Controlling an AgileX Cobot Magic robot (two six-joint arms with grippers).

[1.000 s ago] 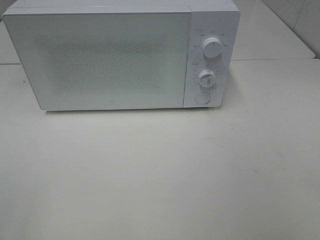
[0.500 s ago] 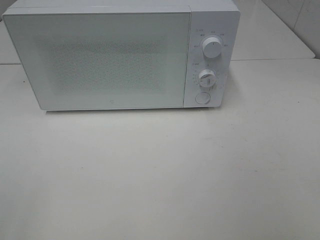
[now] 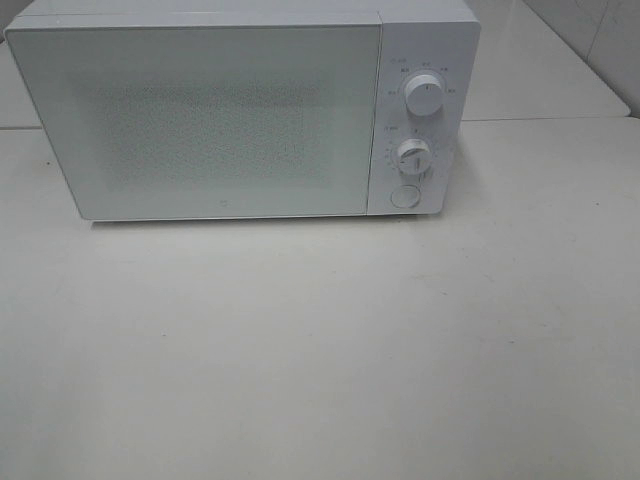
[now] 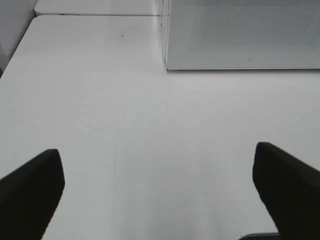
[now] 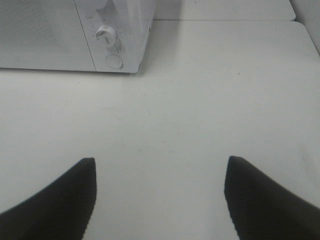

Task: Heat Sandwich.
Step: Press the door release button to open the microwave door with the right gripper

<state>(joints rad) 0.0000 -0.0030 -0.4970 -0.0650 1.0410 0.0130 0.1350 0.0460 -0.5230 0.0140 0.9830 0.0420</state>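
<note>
You have white microwave upright at far side of table, front toward you. Door shut, speckled window. Control strip on right-arm side: upper knob, lower knob, round button beneath.
</note>
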